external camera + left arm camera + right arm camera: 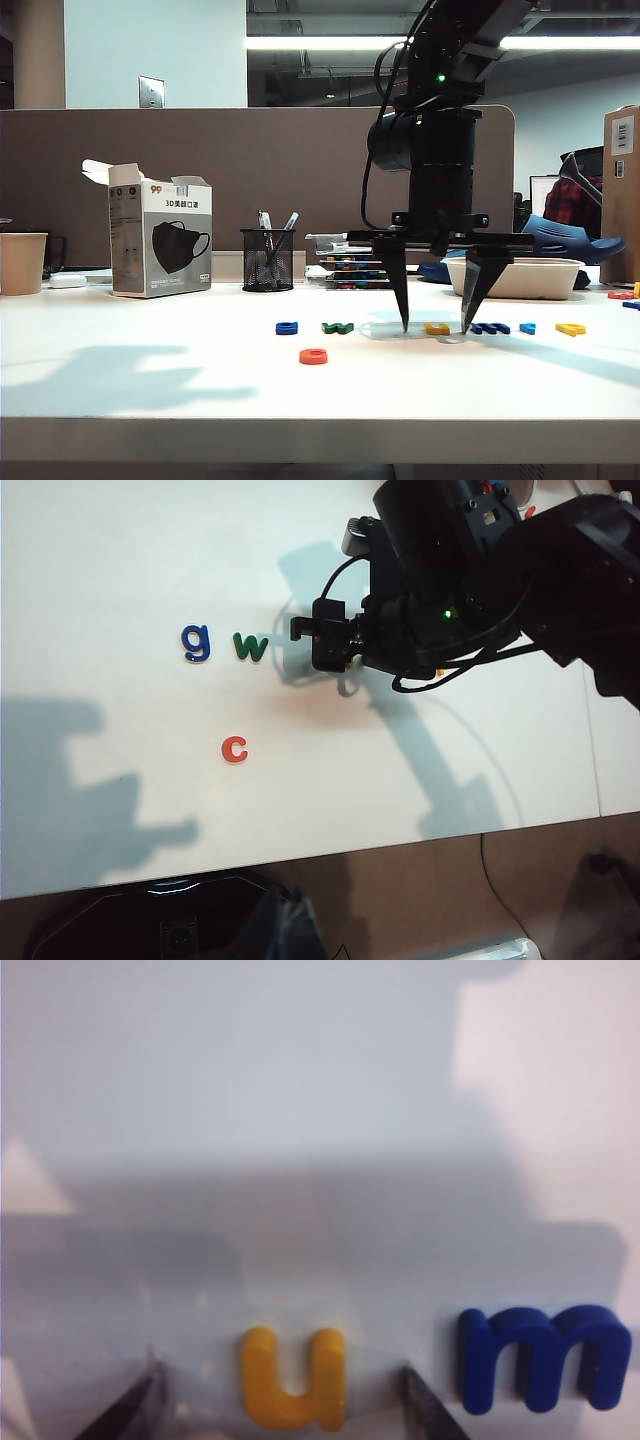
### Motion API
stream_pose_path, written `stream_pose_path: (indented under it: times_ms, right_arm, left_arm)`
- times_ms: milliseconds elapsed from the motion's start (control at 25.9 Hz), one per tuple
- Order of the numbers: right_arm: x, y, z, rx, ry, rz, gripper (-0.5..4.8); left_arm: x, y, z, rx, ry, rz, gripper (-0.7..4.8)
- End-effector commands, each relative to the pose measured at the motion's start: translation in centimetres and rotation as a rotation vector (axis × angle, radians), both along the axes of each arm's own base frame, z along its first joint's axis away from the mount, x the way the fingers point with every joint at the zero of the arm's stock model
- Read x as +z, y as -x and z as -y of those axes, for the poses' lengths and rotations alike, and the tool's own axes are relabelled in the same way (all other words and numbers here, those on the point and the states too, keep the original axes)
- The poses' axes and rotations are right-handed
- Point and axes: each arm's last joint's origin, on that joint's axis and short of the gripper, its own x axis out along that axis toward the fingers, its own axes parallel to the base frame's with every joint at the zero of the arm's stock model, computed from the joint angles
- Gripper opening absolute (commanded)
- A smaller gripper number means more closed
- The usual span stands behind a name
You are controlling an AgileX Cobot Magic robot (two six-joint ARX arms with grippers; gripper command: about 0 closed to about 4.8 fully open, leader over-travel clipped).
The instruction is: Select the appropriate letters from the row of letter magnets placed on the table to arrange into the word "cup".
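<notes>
A large white smooth counter (150,385) fills the exterior view, and its contents are described here from left to right. At the far left, toward the back edge, stands a tan paper cup (22,262). Next to it is a white cardboard box of face masks (160,240) with its top flap open, then a black wire-mesh pen cup (267,259) holding pens.

In front of these, a row of small flat plastic letter magnets crosses the middle of the counter. It begins with a blue "g" (287,327) and a green "w" (338,327) just beside each other. The red-orange "c" (313,356) lies out of the row, nearer the front edge, below the gap between those two. The left wrist view shows the same three letters from above: "g" (196,641), "w" (250,646) and "c" (234,748).

The left gripper's fingers are shut on nothing.

Right of the "w", the black right gripper (436,326) points straight down, its fingers (402,290) released and spread, tips at the counter on either side of the yellow "u" (437,328). The right wrist view shows the "u" (292,1377) lying flat between the two tips, not visibly touched by either.

Just past the far finger lies a dark blue "m" (490,328), then a cyan letter (527,328), then a yellow letter (570,328) toward the right edge. Behind them sits a pale shallow tray (525,277).
</notes>
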Motion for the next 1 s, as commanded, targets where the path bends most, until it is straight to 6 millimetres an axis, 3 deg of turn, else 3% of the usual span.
stream_pose_path:
  times_ms: [39,154,424,695,1003]
  right_arm:
    - [-0.3,-0.1,-0.13,0.001,-0.011,0.004,3.0]
    - [-0.3,-0.1,-0.13,0.002,-0.012,0.004,2.64]
    - [-0.32,0.04,-0.07,0.002,-0.005,-0.011,2.59]
    - [-0.32,0.07,-0.13,0.005,-0.027,-0.021,2.06]
    - [-0.32,0.07,-0.13,0.004,-0.027,-0.022,1.96]
  left_arm:
    - [0.21,0.06,-0.04,0.0,0.013,0.009,-0.05]
    - [0.21,0.06,-0.04,0.0,0.013,0.009,-0.05]
    - [0.21,0.06,-0.04,0.001,0.013,0.009,-0.05]
    - [0.21,0.06,-0.04,0.0,0.013,0.009,-0.05]
    - [0.21,0.06,-0.04,0.0,0.013,0.009,-0.05]
